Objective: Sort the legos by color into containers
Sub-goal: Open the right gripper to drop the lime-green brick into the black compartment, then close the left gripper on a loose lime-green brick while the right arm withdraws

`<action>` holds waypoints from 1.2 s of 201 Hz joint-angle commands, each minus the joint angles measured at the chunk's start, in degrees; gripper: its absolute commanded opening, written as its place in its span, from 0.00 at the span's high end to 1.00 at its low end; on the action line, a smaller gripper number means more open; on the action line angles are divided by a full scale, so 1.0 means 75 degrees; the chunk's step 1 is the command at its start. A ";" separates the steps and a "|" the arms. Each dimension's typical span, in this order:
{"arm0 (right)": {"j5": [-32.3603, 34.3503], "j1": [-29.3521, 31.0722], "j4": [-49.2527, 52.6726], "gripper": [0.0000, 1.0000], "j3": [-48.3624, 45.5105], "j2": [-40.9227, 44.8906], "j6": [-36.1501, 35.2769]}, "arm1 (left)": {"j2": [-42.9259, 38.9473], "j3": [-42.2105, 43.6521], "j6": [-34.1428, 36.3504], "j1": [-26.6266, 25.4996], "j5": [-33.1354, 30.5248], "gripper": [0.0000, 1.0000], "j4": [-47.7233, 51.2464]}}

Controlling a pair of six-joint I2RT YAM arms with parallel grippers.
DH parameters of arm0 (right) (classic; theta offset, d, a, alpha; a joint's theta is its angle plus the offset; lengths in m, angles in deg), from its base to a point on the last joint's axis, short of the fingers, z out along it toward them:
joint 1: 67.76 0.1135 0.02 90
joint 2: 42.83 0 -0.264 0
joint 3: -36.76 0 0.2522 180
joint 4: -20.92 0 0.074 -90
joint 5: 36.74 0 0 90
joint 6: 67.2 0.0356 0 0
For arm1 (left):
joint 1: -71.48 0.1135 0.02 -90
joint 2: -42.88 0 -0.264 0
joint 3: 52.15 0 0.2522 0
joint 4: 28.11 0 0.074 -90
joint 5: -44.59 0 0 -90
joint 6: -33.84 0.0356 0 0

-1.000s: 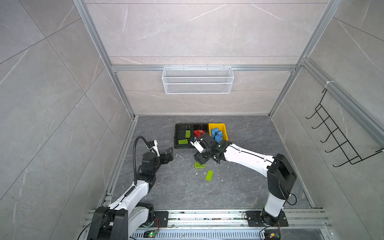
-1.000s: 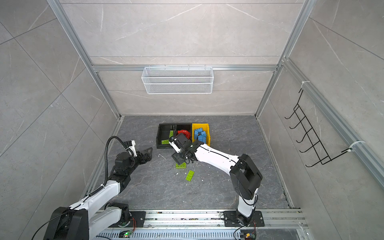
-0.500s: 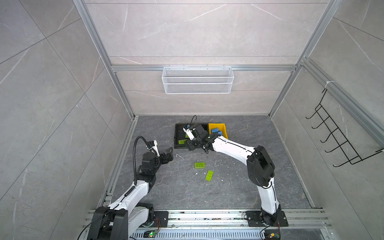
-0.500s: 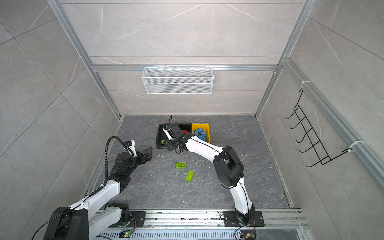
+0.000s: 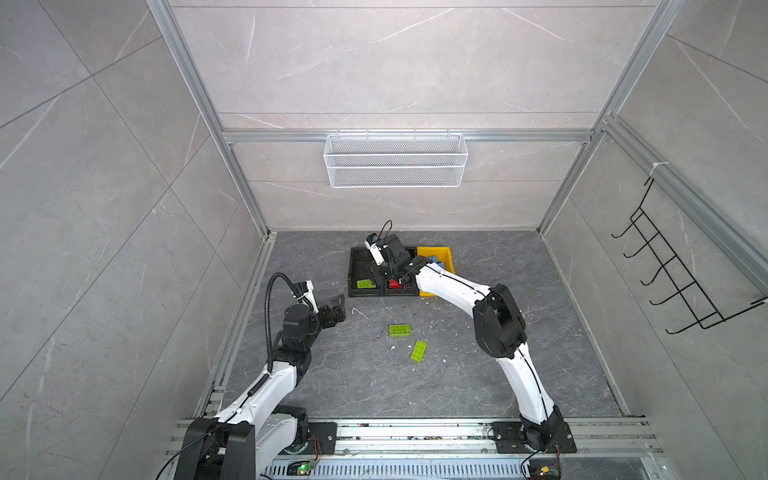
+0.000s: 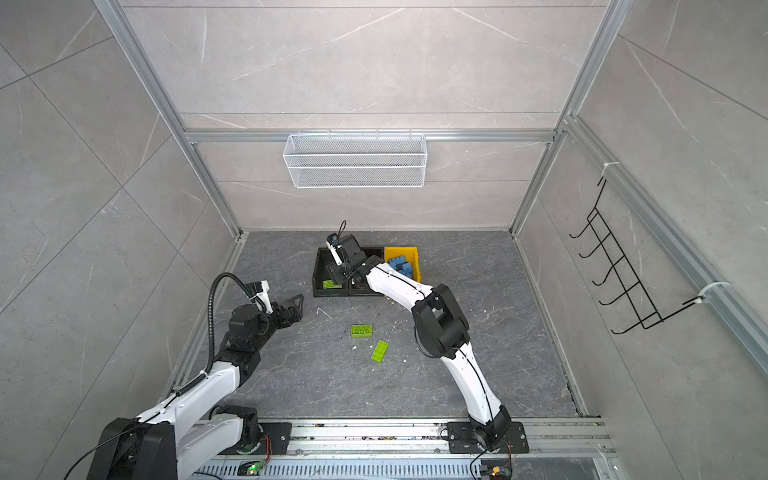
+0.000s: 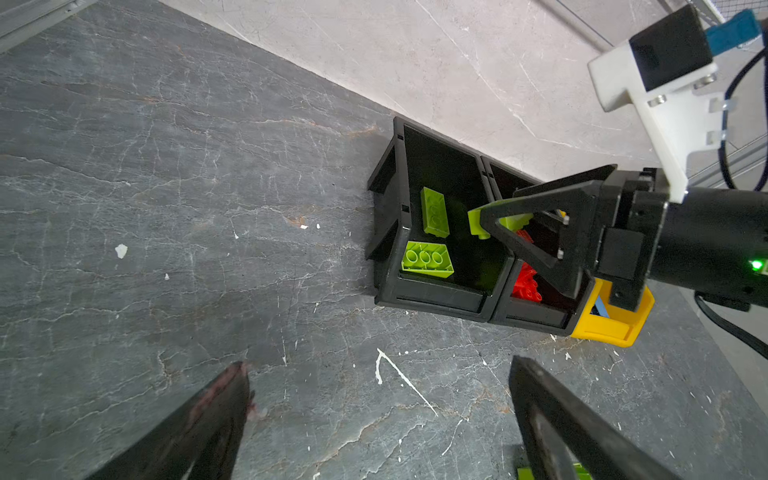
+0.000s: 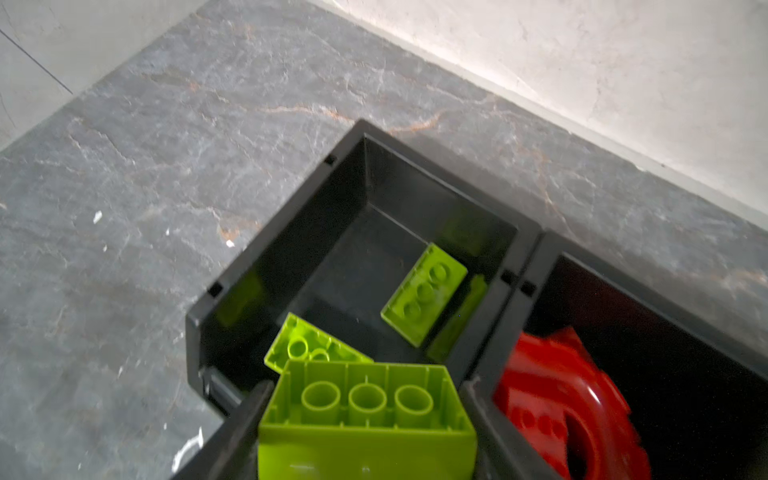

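Note:
My right gripper (image 8: 365, 395) is shut on a lime green lego (image 8: 365, 419), held underside up over the near end of the left black container (image 8: 266, 232). In that container lie two more green legos (image 8: 424, 295) (image 8: 307, 345). The middle black container (image 8: 623, 266) holds red legos, among them an arch piece (image 8: 557, 399). The yellow container (image 6: 401, 250) holds blue legos (image 6: 401, 266). Two green legos (image 5: 400, 330) (image 5: 419, 350) lie on the floor in both top views. My left gripper (image 7: 380, 370) hovers open and empty over bare floor, left of the containers.
The three containers stand side by side near the back wall. A white wire basket (image 5: 395, 166) hangs on that wall above them. A black hook rack (image 5: 673, 282) is mounted on the right wall. White flecks dot the grey floor (image 5: 374, 382).
My right arm has swung back and to the left with the green lego, from above the loose legos on the floor to over the left black container. My left arm has not moved.

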 commanded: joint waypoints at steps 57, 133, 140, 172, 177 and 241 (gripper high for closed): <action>-0.0127 0.0032 0.0489 0.18 0.0856 -0.0415 0.0080 | -0.0106 -0.0216 0.0144 -0.0008 -0.0068 0.01 -0.0077; -0.0330 -0.0151 -0.1637 0.15 -0.3334 0.3328 -0.0070 | -0.0100 -0.0628 0.0471 -0.0424 -0.0429 0.04 0.0547; -0.0321 -0.0226 -0.1983 0.14 -0.3994 0.3885 -0.0068 | -0.0046 -0.0735 0.0617 -0.0629 -0.0698 0.05 0.0749; 0.0151 -0.0602 -0.2309 0.12 -0.6252 0.6244 -0.0007 | 0.0192 -0.1349 0.0295 -0.1512 -0.1419 0.06 0.1975; 0.0301 -0.0661 -0.2269 0.12 -0.6563 0.6591 0.0061 | 0.0184 -0.1421 0.0162 -0.1677 -0.1539 0.06 0.2204; 0.2052 -0.0802 -0.5774 0.00 -1.1156 1.0435 0.0316 | 0.1037 -0.3119 -0.1072 -0.4810 -0.3943 0.04 0.5458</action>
